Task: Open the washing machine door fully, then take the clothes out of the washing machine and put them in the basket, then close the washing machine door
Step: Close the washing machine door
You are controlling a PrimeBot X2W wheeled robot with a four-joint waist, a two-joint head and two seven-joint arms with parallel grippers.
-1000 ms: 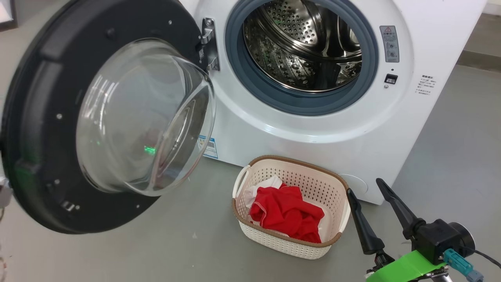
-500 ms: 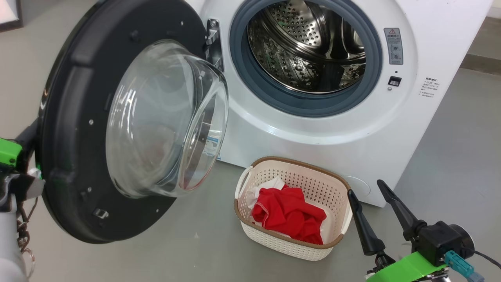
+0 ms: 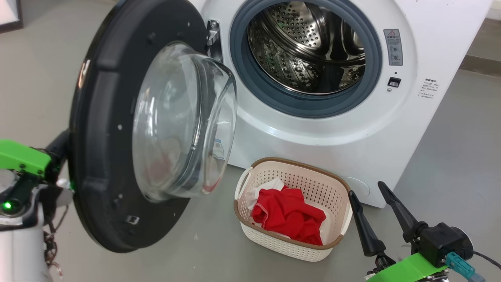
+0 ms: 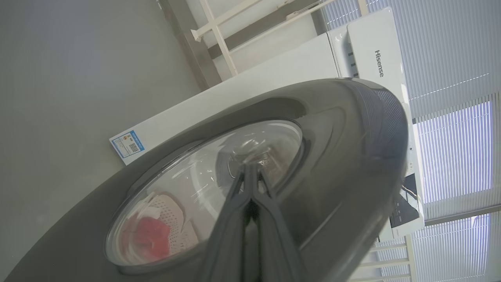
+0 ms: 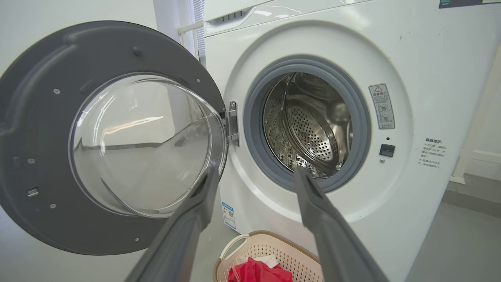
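Bare grey floor underfoot, slatted blinds behind. Logging washing machine (image 3: 352, 129) standing white and square on that floor. Watching washing machine door (image 3: 101, 117) hanging roughly half-swung, glass bowl facing the opening. Judging the closing step to be under way and flagging risks: pushing tips skating off the glossy curved rim, door stalling short of shutting, lower edge possibly clipping whatever is parked below. Seeing drum (image 3: 305, 51) gaping, showing bare perforated steel and no fabric. Finding basket (image 3: 287, 250) sitting on the floor just before the machine, near the door's path. Noting clothes (image 3: 287, 213) lying bunched inside it, red over white. Marking left hand (image 4: 250, 172) clenched on nothing, fingers lying against the door's outer face. Marking right hand (image 3: 364, 188) spread wide, hovering beside the basket, gripping nothing.
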